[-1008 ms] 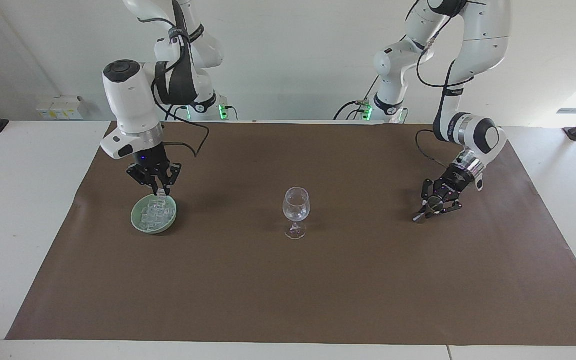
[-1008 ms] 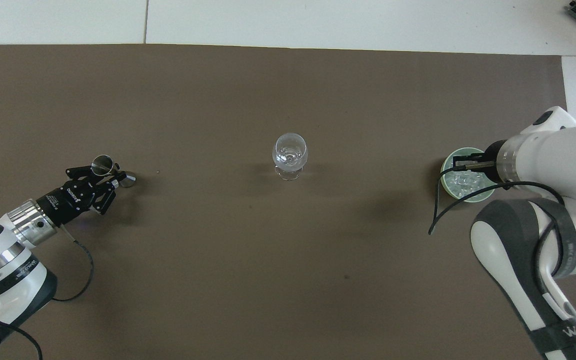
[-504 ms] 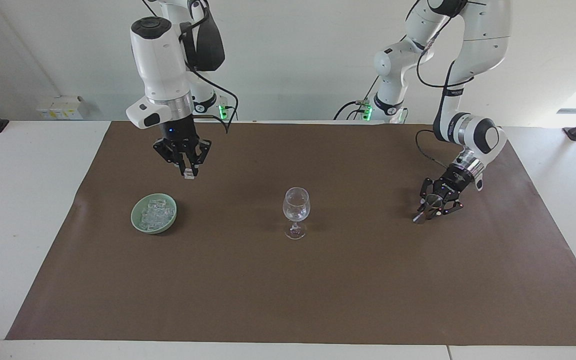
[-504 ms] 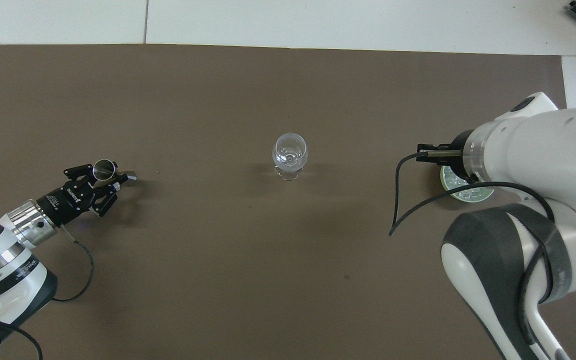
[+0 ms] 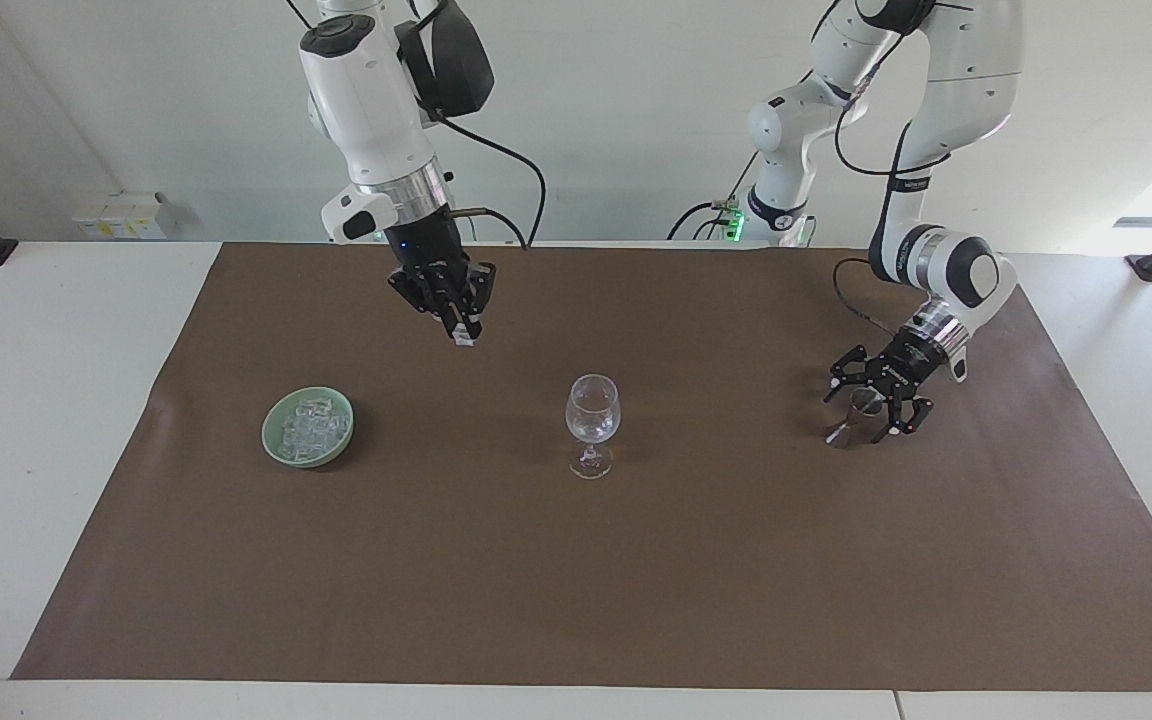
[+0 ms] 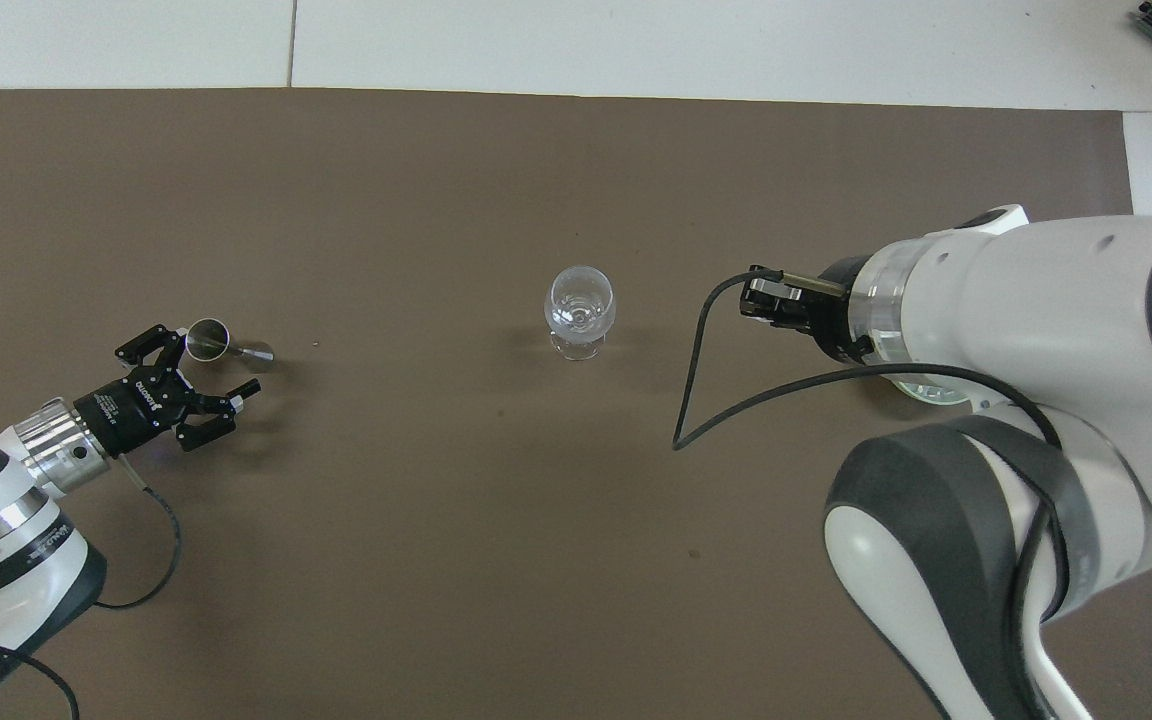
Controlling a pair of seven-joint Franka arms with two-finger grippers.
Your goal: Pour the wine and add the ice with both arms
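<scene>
A clear wine glass [image 5: 592,420] stands mid-mat, also in the overhead view [image 6: 580,305]. A green bowl [image 5: 274,442] holds the heaped ice [image 5: 314,424] toward the right arm's end. In the overhead view the right arm hides most of the bowl [image 6: 936,392]. My right gripper [image 5: 461,332] is shut on one ice cube [image 5: 465,341], up in the air over the mat between bowl and glass. Its tip shows in the overhead view [image 6: 766,298]. My left gripper [image 5: 874,400] is open low at a small metal jigger [image 5: 854,418], which stands upright on the mat [image 6: 226,346].
A brown mat [image 5: 576,600] covers most of the white table [image 5: 36,400]. A black cable [image 6: 706,400] hangs from the right arm's wrist over the mat beside the glass. A small white box [image 5: 121,215] sits at the table's edge nearest the robots.
My right gripper rose from the bowl with an ice cube and moved toward the glass. My left gripper opened and let go of the jigger.
</scene>
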